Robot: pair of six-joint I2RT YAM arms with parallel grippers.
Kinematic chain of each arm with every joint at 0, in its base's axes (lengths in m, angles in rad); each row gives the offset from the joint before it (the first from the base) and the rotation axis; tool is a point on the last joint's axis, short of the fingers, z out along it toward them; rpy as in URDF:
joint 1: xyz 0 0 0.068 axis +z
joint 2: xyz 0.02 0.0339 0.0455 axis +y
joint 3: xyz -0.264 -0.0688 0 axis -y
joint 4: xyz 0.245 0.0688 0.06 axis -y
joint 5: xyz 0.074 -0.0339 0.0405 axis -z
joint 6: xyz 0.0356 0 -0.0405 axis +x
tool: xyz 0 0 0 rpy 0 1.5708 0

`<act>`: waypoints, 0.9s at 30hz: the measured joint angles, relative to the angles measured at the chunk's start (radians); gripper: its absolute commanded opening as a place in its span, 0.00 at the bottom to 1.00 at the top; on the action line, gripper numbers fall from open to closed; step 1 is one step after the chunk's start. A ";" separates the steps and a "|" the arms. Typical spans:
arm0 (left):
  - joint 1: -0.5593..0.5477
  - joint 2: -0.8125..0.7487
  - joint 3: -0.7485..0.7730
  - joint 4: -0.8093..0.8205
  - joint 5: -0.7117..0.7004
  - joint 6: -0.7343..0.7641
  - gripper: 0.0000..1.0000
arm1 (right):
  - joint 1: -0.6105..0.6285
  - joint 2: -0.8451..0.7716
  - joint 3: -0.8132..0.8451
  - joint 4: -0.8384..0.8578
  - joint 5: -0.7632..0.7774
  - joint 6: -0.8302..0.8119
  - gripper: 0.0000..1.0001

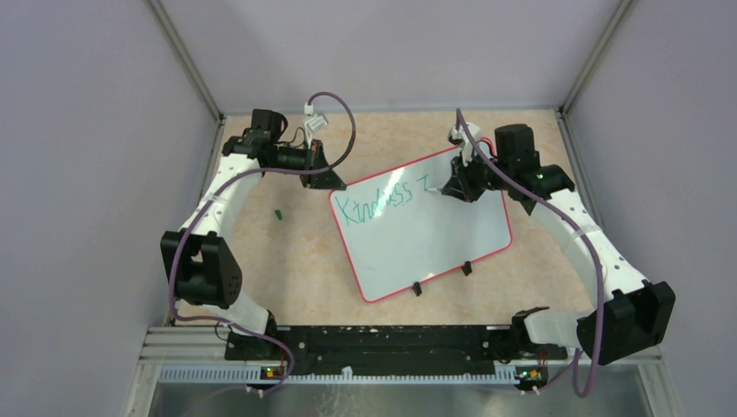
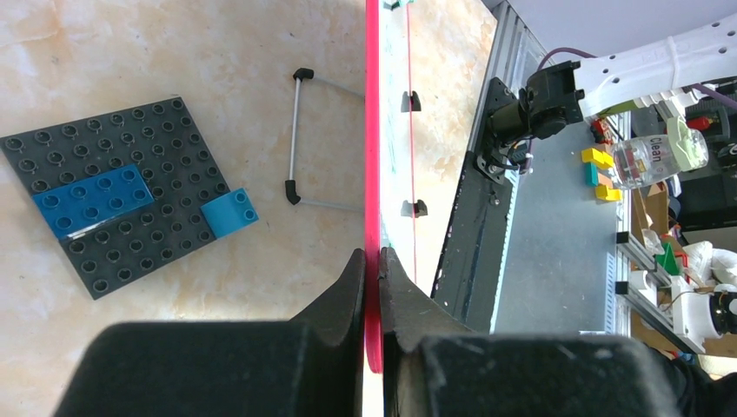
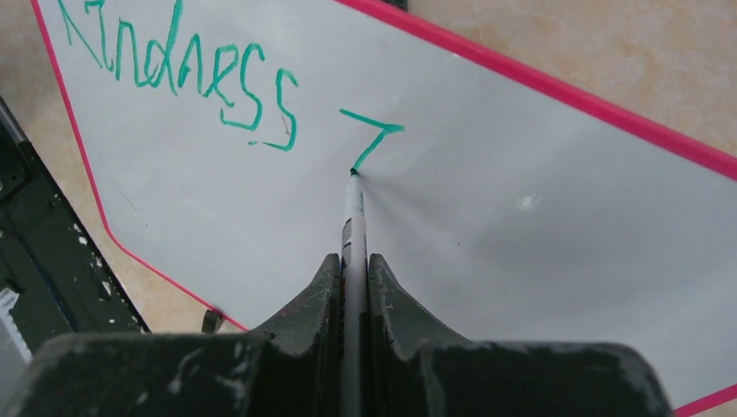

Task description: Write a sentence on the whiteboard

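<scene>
The whiteboard (image 1: 434,239) lies tilted on the table, white with a red-pink rim and two black clips on its near edge. Teal lettering (image 1: 375,205) on it reads "Kindness" plus a "7"-shaped stroke; it shows closer in the right wrist view (image 3: 187,74). My left gripper (image 2: 371,261) is shut on the board's red rim (image 2: 372,130) at its far-left corner (image 1: 335,187). My right gripper (image 3: 353,265) is shut on a white marker (image 3: 353,213), whose green tip touches the board at the foot of the stroke (image 3: 369,143). The right gripper (image 1: 452,189) sits over the board's white face.
A small green cap-like piece (image 1: 278,213) lies on the table left of the board. In the left wrist view a dark grey plate with blue bricks (image 2: 122,195) and a thin metal wire stand (image 2: 300,139) are beside the board. Enclosure walls stand on three sides.
</scene>
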 measured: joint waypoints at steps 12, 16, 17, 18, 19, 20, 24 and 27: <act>0.000 0.000 0.000 -0.001 0.000 0.000 0.00 | 0.000 -0.003 0.023 -0.057 0.026 -0.027 0.00; -0.001 0.000 0.000 -0.001 0.002 -0.001 0.00 | 0.000 -0.002 0.081 -0.062 0.037 -0.028 0.00; -0.001 0.000 0.000 -0.001 0.002 -0.001 0.00 | 0.000 -0.002 0.095 -0.062 0.036 -0.029 0.00; -0.001 0.000 0.000 -0.001 0.002 -0.001 0.00 | 0.000 -0.002 0.105 -0.060 0.036 -0.029 0.00; -0.001 0.000 0.000 -0.001 0.002 0.000 0.00 | 0.000 -0.001 0.111 -0.057 0.034 -0.029 0.00; -0.001 0.000 0.000 -0.001 0.002 0.000 0.00 | 0.000 0.001 0.116 -0.055 0.032 -0.028 0.00; -0.001 0.000 0.000 -0.001 0.002 -0.001 0.00 | 0.000 0.023 0.127 -0.048 0.025 -0.024 0.00; -0.001 0.000 0.000 -0.001 0.002 0.000 0.00 | 0.002 0.045 0.128 -0.045 0.024 -0.023 0.00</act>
